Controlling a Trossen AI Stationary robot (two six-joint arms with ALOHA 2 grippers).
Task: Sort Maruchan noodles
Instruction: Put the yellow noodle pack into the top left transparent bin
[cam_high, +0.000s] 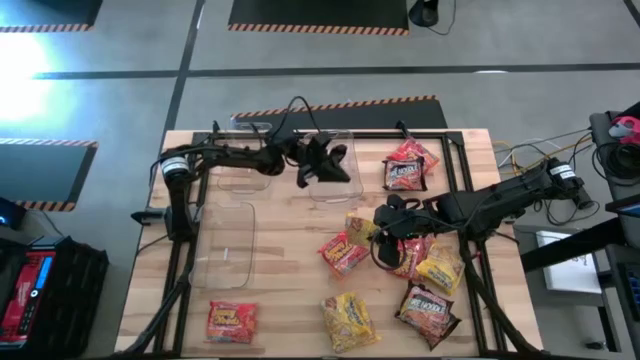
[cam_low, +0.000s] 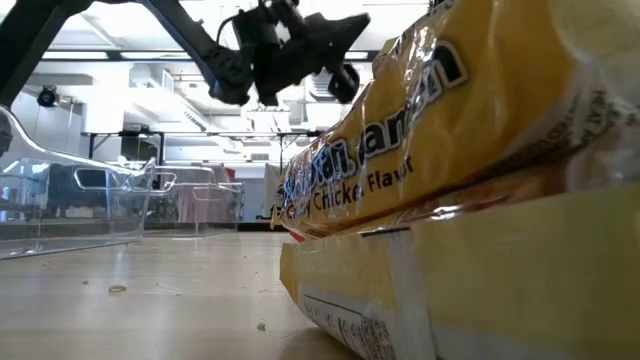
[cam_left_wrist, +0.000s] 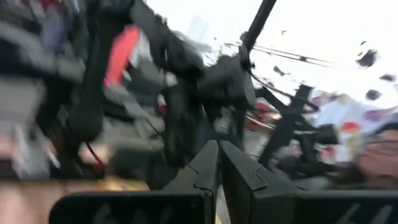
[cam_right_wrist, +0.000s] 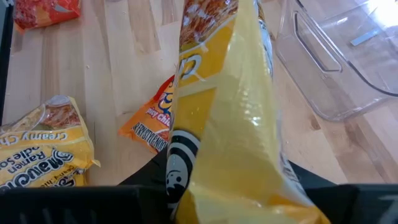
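Filling the low view's near right, a yellow packet (cam_low: 470, 190) lies right against the lens, its blue lettering reading part of "ramen" and "Chicken Flavor".

At the centre of the table, the right gripper (cam_high: 388, 232) is partly closed on a yellow noodle packet (cam_right_wrist: 230, 118), pinched at its end so that it stands on edge between the fingers and is tilted away from them. Just beside it on the wood lies an orange packet (cam_right_wrist: 149, 127), with a second yellow one (cam_right_wrist: 43, 149) on which "Creamy Chicken", "Ramen Noodle Soup" and "Maruchan" can be read. More packets spread around the gripper: a red-orange one (cam_high: 343, 254) to its left, a yellow one (cam_high: 347, 318) at the near edge, a dark one (cam_high: 427, 306) near right, a dark one and a red one far right, and a lone red one (cam_high: 231, 320) near left.

Further out, clear bins (cam_high: 226, 240) sit on the table's left half, empty as far as I can see. The left gripper (cam_high: 322, 160) hangs shut and empty above the far bin (cam_high: 330, 185).

The hold looks risky: slick, crinkly film held only at one end could slide out or swing during the carry, and a swinging packet might catch a bin rim (cam_right_wrist: 323, 59) and fall outside it. The two arms are also close enough to meet over the bins.
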